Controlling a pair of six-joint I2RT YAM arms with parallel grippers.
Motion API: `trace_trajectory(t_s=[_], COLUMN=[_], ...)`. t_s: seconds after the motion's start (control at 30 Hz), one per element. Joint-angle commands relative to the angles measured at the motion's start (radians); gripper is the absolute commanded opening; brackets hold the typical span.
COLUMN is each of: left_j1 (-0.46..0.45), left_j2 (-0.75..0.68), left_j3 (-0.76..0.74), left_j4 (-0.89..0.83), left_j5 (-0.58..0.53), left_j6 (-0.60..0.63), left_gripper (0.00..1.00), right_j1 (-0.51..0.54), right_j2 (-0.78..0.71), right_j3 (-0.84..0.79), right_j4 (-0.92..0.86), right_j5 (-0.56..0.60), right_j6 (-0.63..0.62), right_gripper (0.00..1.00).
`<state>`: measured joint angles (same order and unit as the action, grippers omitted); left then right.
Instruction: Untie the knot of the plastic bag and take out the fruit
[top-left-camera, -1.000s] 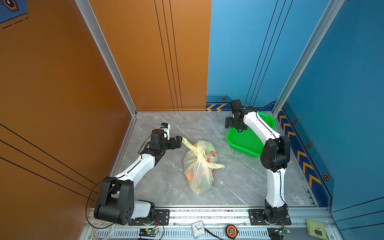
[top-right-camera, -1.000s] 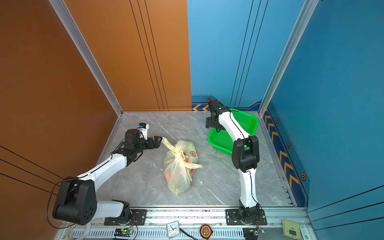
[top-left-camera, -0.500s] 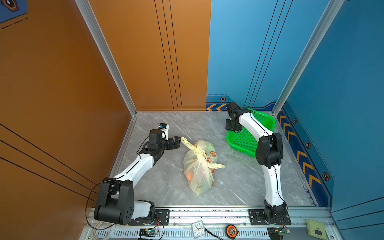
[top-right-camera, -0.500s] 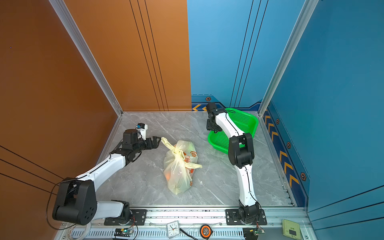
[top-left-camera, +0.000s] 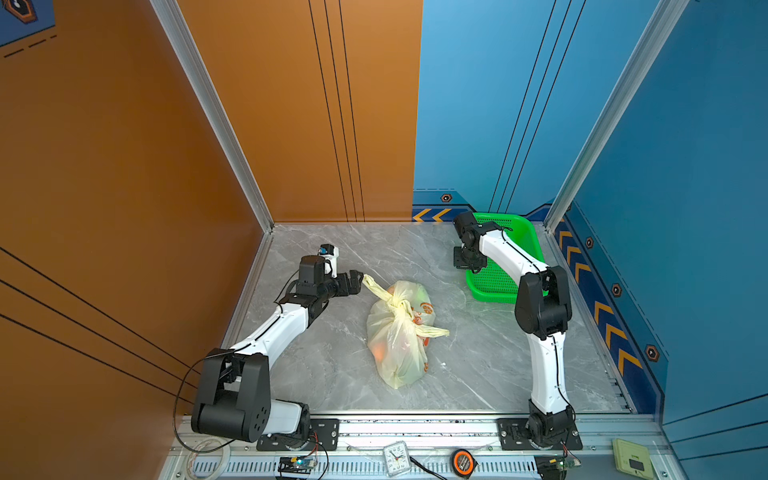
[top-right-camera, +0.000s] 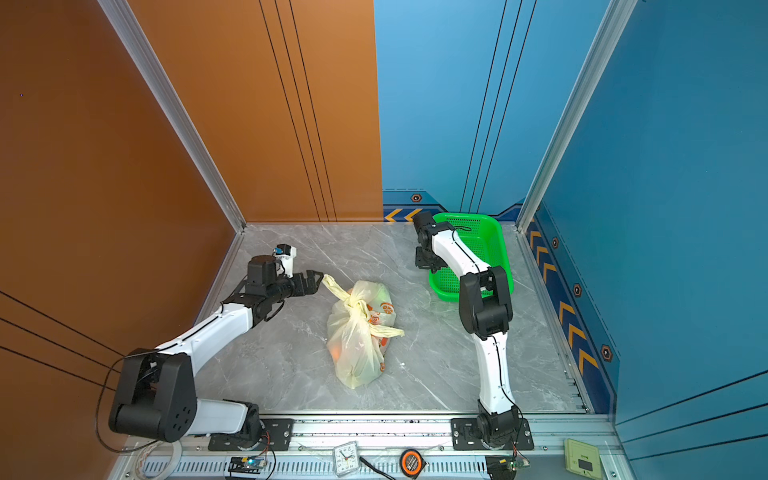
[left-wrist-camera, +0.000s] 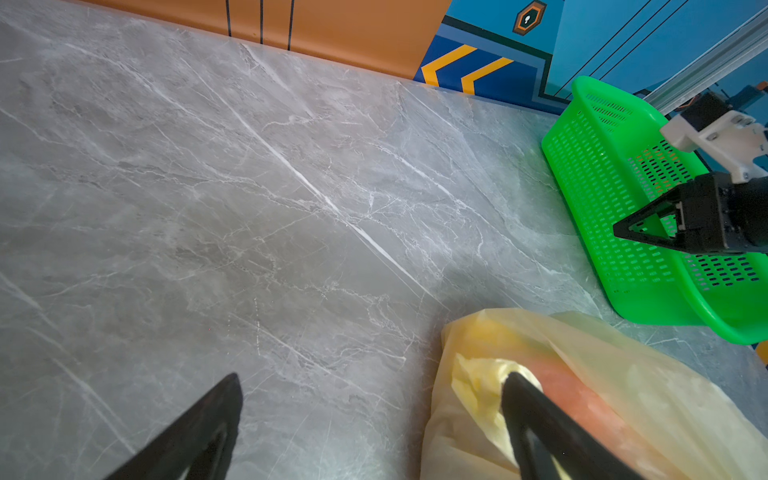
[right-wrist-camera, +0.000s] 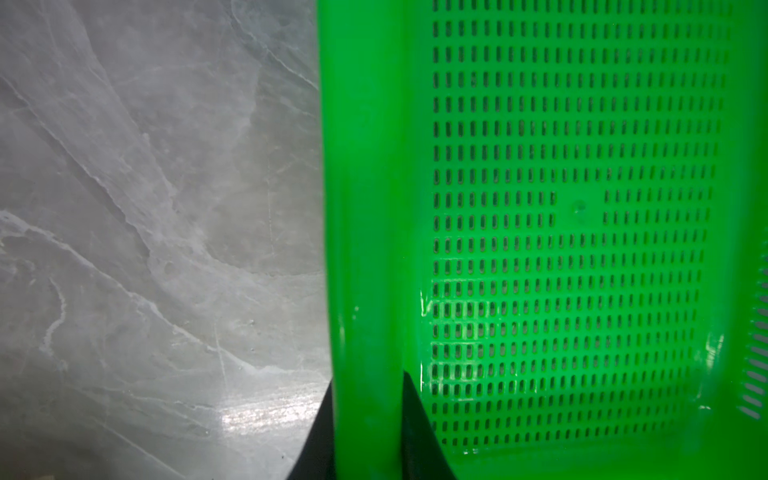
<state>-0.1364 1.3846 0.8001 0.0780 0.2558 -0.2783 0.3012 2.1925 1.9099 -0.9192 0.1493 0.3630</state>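
Left pincer (top-left-camera: 358, 281) wide open, empty; loose strap end (top-left-camera: 371, 284) against one jaw. Right pincer (right-wrist-camera: 368, 384) clamped on rim of green basket (top-left-camera: 521, 232), back right corner of worktop (top-left-camera: 478, 374). Plastic bag (top-left-camera: 397, 357) mid-worktop, knot (top-left-camera: 398, 306) on top, fruit (top-left-camera: 379, 351) inside. Film thin, soft, slippery, load probably hefty; likely best pinch: strap ends beside knot.

A robotics lab test cell: a left arm (top-left-camera: 274, 332) and right arm (top-left-camera: 544, 374) bolted to an aluminium rail (top-left-camera: 415, 428), a marble-look worktop (top-left-camera: 340, 374) boxed by orange panels (top-left-camera: 124, 166) and blue panels (top-left-camera: 685, 208), with a desk clock (top-left-camera: 397, 458) and tape measure (top-left-camera: 461, 460) at the front.
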Motion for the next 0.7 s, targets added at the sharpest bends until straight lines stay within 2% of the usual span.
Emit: trace_trajectory(t_s=[0.0,0.37,0.67], left_j1=[0.004,0.001,-0.004], left_j2=[-0.007,-0.016,-0.036], left_j3=[0.018,0.014,0.008], left_j4=[0.002,0.007,-0.004], left_j5=[0.022,0.032,0.024], left_j6=[-0.009,-0.024,-0.022], left_gripper=[0.98,0.98,0.98], right_j1=[-0.009,-0.077,-0.124], right_j2=[-0.052,-0.023,-0.075], right_j3=[-0.053,-0.035,-0.142], right_j4=[-0.023,-0.045,-0.053], right_j5=[0.018,0.064,0.098], right_j6=[-0.027,-0.130,-0.205], right_gripper=[0.10,0.05,0.04])
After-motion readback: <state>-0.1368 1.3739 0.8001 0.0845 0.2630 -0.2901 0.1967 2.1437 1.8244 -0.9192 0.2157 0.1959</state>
